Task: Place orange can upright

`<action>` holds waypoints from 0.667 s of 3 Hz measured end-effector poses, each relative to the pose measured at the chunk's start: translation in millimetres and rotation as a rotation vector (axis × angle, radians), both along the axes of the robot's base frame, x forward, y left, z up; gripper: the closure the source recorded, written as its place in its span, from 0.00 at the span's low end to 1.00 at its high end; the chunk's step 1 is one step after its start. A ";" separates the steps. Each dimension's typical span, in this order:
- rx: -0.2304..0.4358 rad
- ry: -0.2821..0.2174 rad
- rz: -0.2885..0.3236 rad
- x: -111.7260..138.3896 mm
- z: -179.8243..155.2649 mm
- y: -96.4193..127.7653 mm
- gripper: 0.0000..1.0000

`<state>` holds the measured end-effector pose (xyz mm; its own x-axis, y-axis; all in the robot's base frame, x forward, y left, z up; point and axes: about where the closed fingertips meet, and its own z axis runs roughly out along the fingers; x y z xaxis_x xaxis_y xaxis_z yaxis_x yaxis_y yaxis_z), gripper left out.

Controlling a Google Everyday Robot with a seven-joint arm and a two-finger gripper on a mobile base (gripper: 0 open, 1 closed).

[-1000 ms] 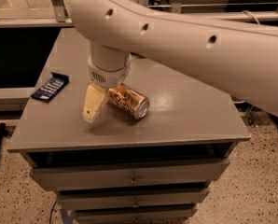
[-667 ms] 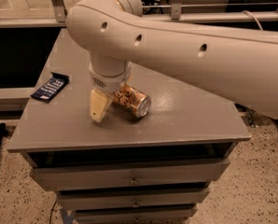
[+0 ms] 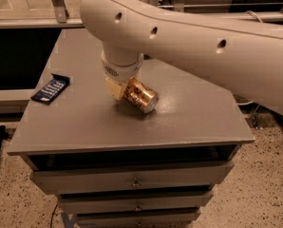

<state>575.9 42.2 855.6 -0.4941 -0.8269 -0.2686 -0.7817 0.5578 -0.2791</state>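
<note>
A large pale arm reaches in from the right and bends down over the middle of the grey counter. At its lower end the pincer sits low over the counter, right against the upper-left end of the orange can. The pincer is partly open and closing. The can is not upright. It lies on its side, slanted, near the centre of the counter, with its silver end facing the lower right and its body running up towards the pincer. A dark blue packet lies flat near the counter's left edge, well apart from the can. Drawers with small knobs stack below the counter's front edge, above a speckled floor.
</note>
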 end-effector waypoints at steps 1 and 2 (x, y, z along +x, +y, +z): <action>0.063 -0.083 0.032 23.5 36.7 -6.5 0.88; 0.197 -0.160 0.091 45.6 67.7 -15.3 1.00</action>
<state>621.5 26.9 923.3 -0.3578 -0.7901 -0.4977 -0.7858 0.5427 -0.2965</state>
